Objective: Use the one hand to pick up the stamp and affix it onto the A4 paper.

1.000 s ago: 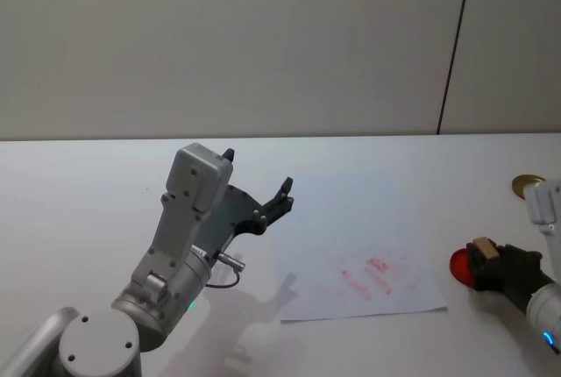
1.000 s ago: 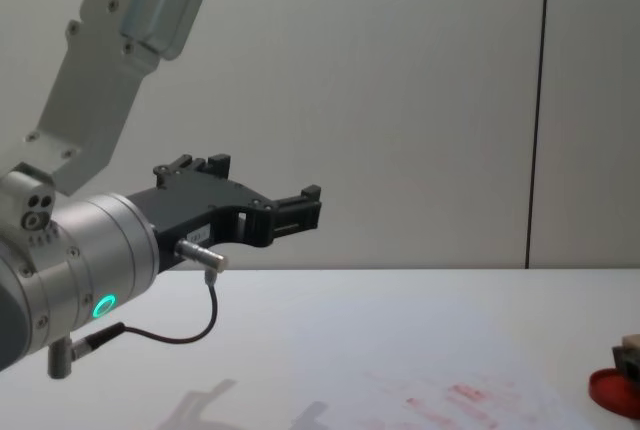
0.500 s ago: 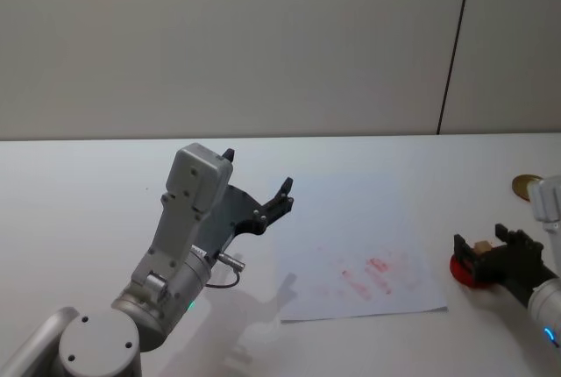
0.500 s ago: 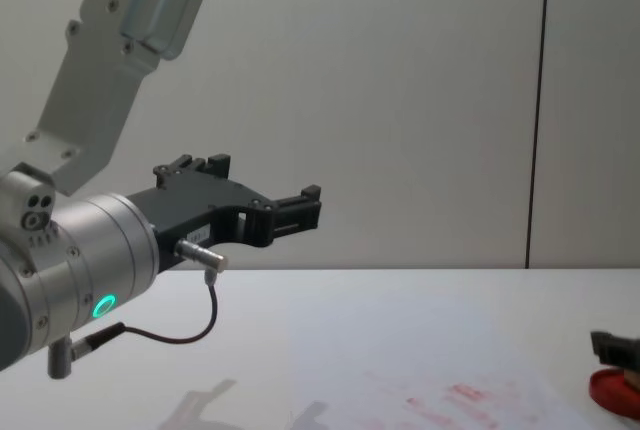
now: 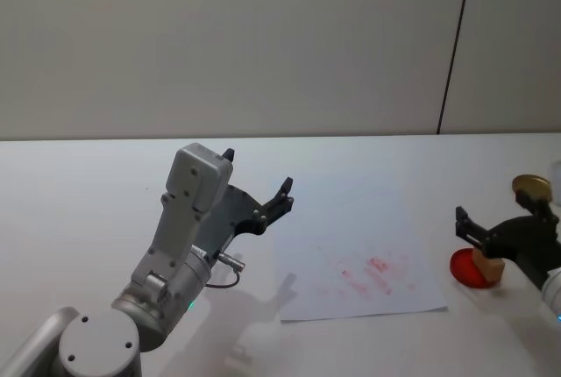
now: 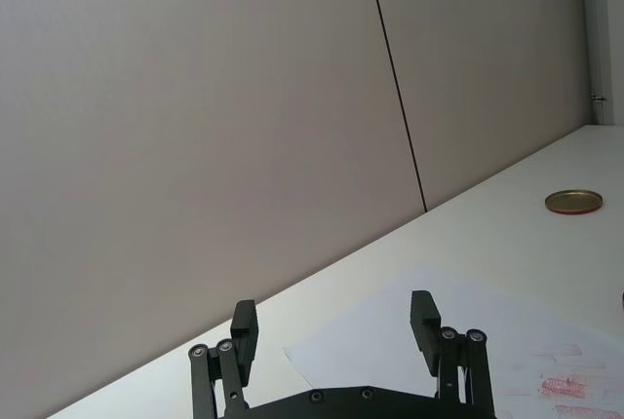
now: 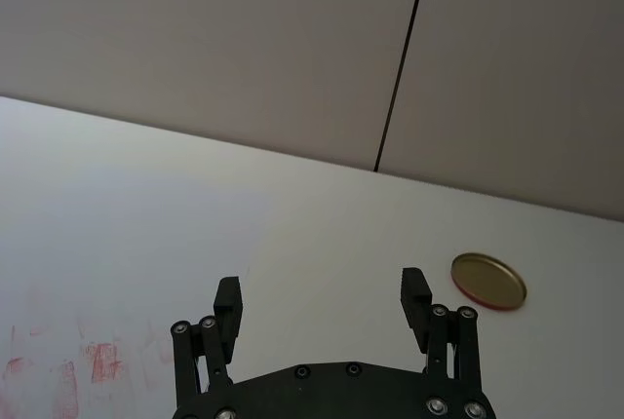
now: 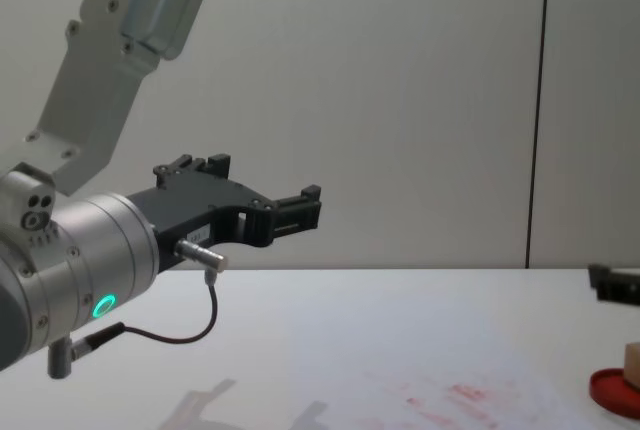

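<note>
The right gripper hangs at the right edge of the head view with its two black fingers spread wide and nothing between them; its own wrist camera shows the same parted fingers with only bare tabletop between them. Just below and beside that gripper, apart from it, the stamp stands on the red ink pad, a flat round dish lying on the table just right of the paper's near right corner. In the chest view the tan block rises from the red dish at the lower right edge, with a black fingertip of the right gripper above it and clear of it. Farther back on the table, behind the gripper, lies a round gold lid, flat and separate from the red dish; whether it holds anything cannot be told. Left of the ink pad the A4 paper lies flat on the white table, with red prints and smudges gathered toward its near right part. The left gripper is held up in the air over the table left of the paper, its fingers apart and empty, pointing toward the far wall.
</note>
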Motion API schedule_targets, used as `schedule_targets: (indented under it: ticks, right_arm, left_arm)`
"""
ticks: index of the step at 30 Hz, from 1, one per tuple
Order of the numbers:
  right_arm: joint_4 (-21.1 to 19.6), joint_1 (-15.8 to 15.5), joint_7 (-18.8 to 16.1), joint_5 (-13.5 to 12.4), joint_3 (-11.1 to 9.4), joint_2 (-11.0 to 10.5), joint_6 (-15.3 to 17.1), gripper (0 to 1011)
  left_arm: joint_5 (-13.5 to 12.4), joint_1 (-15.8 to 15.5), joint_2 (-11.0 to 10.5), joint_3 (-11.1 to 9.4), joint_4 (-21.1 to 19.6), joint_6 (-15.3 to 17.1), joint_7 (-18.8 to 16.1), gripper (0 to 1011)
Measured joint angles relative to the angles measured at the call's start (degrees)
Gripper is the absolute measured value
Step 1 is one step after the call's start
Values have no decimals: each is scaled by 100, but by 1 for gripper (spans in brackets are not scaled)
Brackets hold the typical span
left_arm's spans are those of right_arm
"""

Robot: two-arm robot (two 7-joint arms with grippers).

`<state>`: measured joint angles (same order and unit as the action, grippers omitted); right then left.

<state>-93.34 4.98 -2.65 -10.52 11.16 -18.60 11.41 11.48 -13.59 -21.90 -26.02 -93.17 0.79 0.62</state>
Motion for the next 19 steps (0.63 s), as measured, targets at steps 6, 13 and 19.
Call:
schedule_targets:
  ticks: [6,13,19]
  right_arm:
    - [-241,-138,55,45,-47,-90,-166,1001]
    - [-436,-249,98,85,-85,-161,-294,1001]
    - [-537,-306,120,105,-104,-199,-363,1001]
  left_arm:
    - [0,0,0,0,0,0,0,993]
    - [0,0,0,0,0,0,0,993]
    - [0,0,0,0,0,0,0,993]
